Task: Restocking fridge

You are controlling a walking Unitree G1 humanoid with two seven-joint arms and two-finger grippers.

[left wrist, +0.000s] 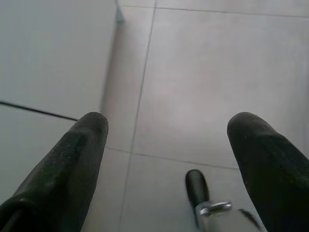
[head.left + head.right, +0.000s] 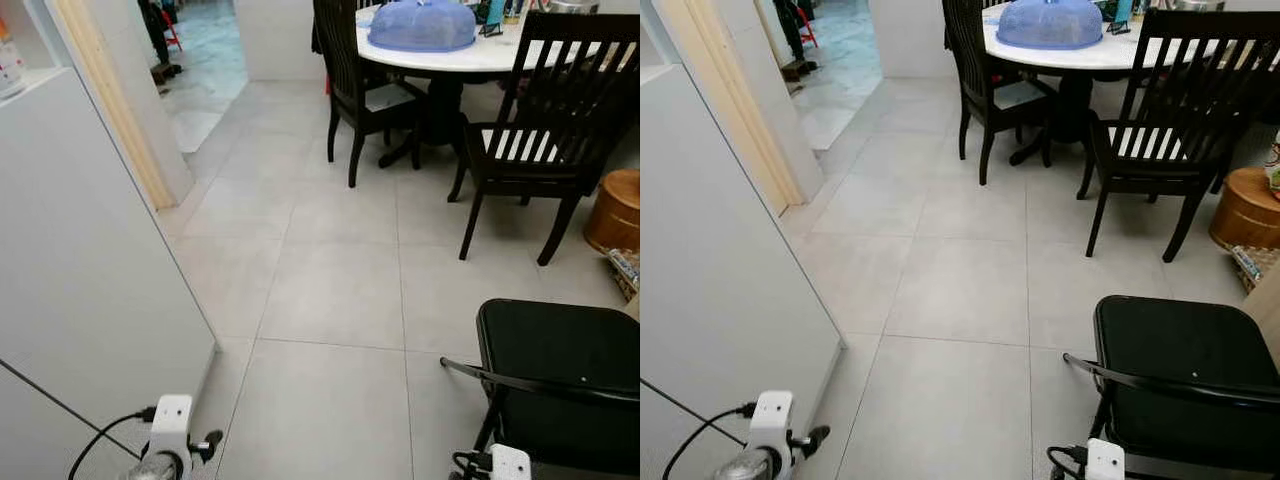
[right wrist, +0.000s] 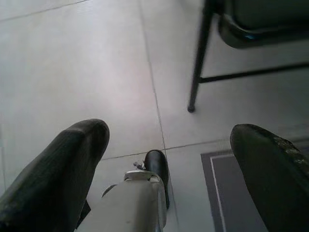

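We see the fridge as a big white panel at approx 9 o'clock of the head view, its lower corner meeting the grey tiled floor; a thin dark seam runs across its face low down. Our left claw hangs low beside that panel, fingers spread wide w/ nothing between them, pointing down at floor tiles next to the fridge's bottom edge. Our right claw also gapes apart, empty, over the tiles near the leg of a black folding chair, which sits at approx 4 o'clock. Farther out, at 1 o'clock, a round white table carries a blue mesh food cover, w/ dark wooden chairs around it. A round wooden stool stands at 3 o'clock. A doorway opens at 11 o'clock.
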